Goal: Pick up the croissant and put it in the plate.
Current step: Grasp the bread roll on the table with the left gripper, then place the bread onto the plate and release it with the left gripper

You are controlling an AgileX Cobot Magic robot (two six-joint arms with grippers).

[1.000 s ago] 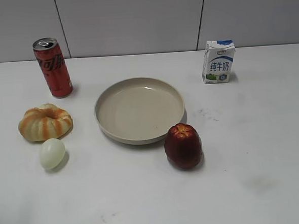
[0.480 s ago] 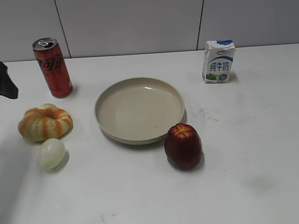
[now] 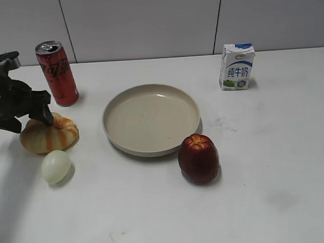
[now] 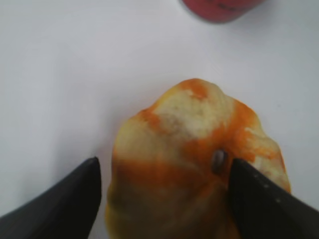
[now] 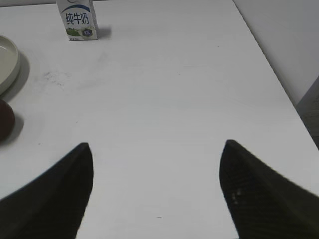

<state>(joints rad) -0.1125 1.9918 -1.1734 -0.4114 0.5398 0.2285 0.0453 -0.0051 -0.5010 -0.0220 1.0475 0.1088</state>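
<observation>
I see a white table [image 3: 266,203] filling my exterior view, faint grey scuffs toward 3 o'clock, pale grey panelled wall [image 3: 145,23] at 12 o'clock, dark vertical seams between panels, even diffuse light, soft short shadows, table edge at 3 o'clock in right wrist view

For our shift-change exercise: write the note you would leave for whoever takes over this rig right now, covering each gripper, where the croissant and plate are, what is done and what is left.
Left gripper: open, fingers on either side of the croissant, not yet closed on it.
Right gripper: open, holding nothing, over bare table right of the plate.
Croissant: on the table at the left, between the can and the egg.
Plate: centre of the table, nothing in it; an apple sits by its front rim.
Done: left arm is in place at the croissant.
Left: close, lift, carry right, set it in the plate.
</observation>
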